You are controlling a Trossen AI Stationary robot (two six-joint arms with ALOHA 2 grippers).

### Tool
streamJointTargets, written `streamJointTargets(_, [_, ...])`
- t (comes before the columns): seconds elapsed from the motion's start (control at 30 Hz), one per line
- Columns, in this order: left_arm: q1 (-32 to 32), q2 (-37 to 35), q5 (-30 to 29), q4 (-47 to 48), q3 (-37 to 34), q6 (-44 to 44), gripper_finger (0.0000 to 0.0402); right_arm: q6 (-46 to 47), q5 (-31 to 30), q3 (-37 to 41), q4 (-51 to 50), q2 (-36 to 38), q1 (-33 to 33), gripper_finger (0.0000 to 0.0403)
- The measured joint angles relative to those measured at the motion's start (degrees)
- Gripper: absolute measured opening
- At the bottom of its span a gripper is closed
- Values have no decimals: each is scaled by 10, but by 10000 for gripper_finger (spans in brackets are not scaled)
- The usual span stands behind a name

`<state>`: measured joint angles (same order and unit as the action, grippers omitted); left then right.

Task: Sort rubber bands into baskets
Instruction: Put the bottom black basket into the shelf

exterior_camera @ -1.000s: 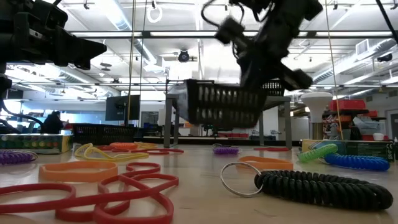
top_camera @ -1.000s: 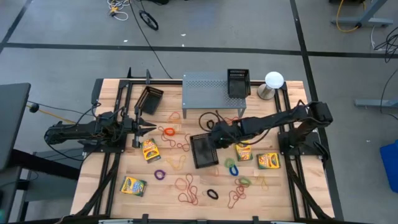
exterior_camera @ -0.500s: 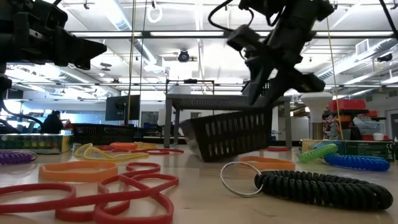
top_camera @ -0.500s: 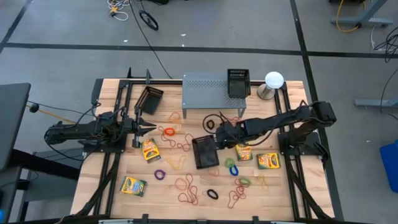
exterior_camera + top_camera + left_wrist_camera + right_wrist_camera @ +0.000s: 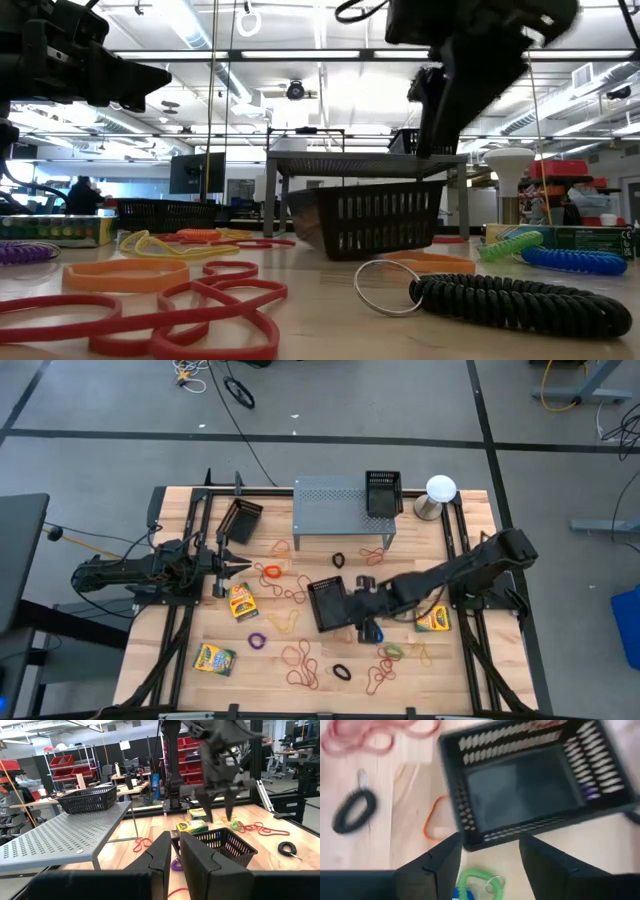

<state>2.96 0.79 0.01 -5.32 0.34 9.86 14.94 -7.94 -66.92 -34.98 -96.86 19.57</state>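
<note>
A black mesh basket (image 5: 327, 603) stands upright on the table's middle, also seen in the low view (image 5: 370, 219) and the left wrist view (image 5: 220, 843). My right gripper (image 5: 361, 606) hovers just right of it, open and empty; in its wrist view the gripper (image 5: 489, 856) sits off the rim of the basket (image 5: 530, 790). A second basket (image 5: 242, 518) lies at the back left, a third basket (image 5: 383, 492) stands on the grey stand. Rubber bands (image 5: 303, 660) lie scattered over the wood. My left gripper (image 5: 236, 565) waits at the left, slightly open, holding nothing.
The grey perforated stand (image 5: 340, 510) is at the back centre, a white round object (image 5: 440, 489) to its right. Crayon boxes (image 5: 241, 600) lie left, front left (image 5: 214, 658) and right (image 5: 432, 618). A black coil band (image 5: 520, 300) and red bands (image 5: 190, 312) lie nearest the low camera.
The right gripper brought the tilted basket down onto the table, opened and let it go, then drew back toward the front right. The left arm stayed still.
</note>
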Motion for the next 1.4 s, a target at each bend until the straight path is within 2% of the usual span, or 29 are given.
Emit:
streamJointTargets(0.2, [0, 0, 0, 0, 0, 0, 50, -34, -1, 0, 78, -44, 15, 181])
streamJointTargets(0.5, [0, 0, 0, 0, 0, 0, 50, -78, 6, 0, 99, -81, 7, 128])
streamJointTargets(0.8, [0, 0, 0, 0, 0, 0, 50, -85, 5, -19, 109, -52, -3, 15])
streamJointTargets(0.97, [0, 0, 0, 0, 0, 0, 50, -94, 5, -87, 54, -27, -19, 24])
streamJointTargets(1.13, [0, 0, 0, 0, 0, 0, 50, -168, -47, -194, -34, -18, -51, 9])
streamJointTargets(1.27, [0, 0, 0, 0, 0, 0, 50, -243, -66, -269, -100, -17, -102, 13])
streamJointTargets(1.4, [0, 0, 0, 0, 0, 0, 50, -321, -71, -300, -133, -17, -175, 13])
